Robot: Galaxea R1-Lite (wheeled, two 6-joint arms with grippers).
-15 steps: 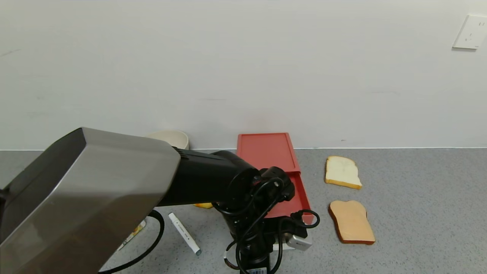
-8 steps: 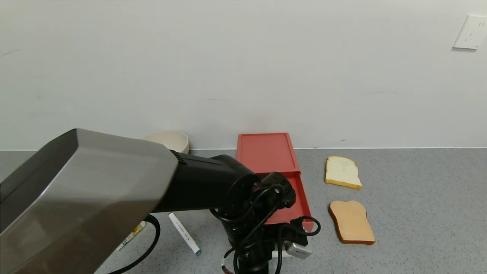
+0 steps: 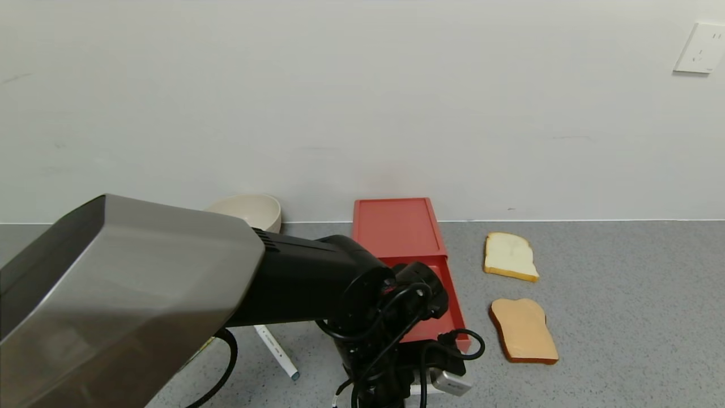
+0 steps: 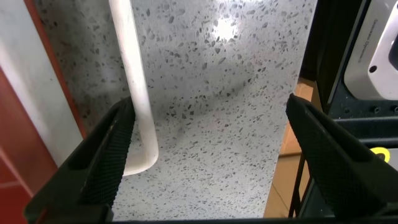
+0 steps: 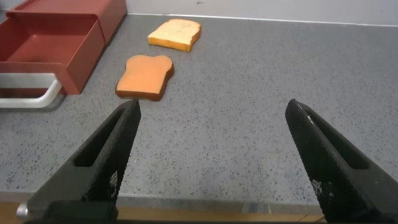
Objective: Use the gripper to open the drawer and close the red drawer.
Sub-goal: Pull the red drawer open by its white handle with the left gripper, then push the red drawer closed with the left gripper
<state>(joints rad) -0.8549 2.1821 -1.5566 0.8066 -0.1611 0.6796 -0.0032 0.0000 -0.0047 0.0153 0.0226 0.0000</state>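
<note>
The red drawer (image 3: pixel 396 226) is a flat salmon-red box against the wall, with its tray (image 3: pixel 444 317) slid out towards me. My left arm's wrist (image 3: pixel 391 334) hangs over the tray's front and hides the handle in the head view. In the left wrist view my left gripper (image 4: pixel 205 155) is open wide, and the white loop handle (image 4: pixel 134 81) lies just inside one finger (image 4: pixel 102 165). My right gripper (image 5: pixel 211 155) is open and empty, well above the counter; its view shows the open tray (image 5: pixel 50 46) and the handle (image 5: pixel 31 99).
Two bread slices lie right of the drawer, a pale one (image 3: pixel 510 256) and a browner one (image 3: pixel 524 330). A cream bowl (image 3: pixel 249 208) stands at the wall to the left. A white marker (image 3: pixel 277 351) lies left of my wrist. The counter's front edge (image 5: pixel 217 208) is close.
My left gripper has moved towards me, and the red tray has slid further out of the box with it. The bread, the bowl and the marker have not moved.
</note>
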